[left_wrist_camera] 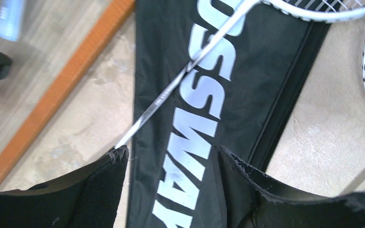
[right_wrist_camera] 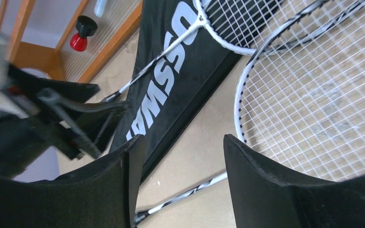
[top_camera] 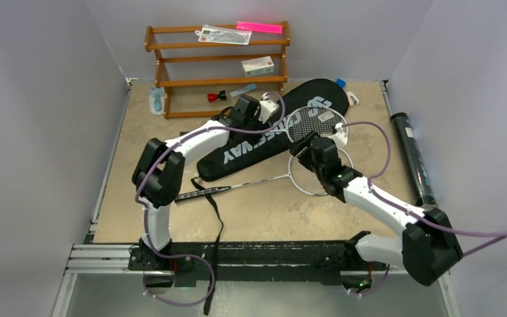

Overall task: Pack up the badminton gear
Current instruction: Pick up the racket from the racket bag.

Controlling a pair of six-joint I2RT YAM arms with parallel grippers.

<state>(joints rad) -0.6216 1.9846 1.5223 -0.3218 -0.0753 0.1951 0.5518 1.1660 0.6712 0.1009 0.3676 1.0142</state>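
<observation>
The CROSSWAY bag point(top_camera: 237, 155) lies slantwise on the table point(top_camera: 270, 211); one racket point(top_camera: 313, 123) rests across it, and the second racket point(top_camera: 307, 183) lies just beside it. The left gripper point(left_wrist_camera: 171, 152) hangs over the lettering, jaws apart on nothing, with the upper racket's shaft meeting one fingertip; the right gripper point(right_wrist_camera: 181, 140) hovers by the second racket's head, jaws likewise apart. The step looks like opening the bag; best lift the upper racket clear first, then pin the fabric while working the zip point(left_wrist_camera: 285, 95).
</observation>
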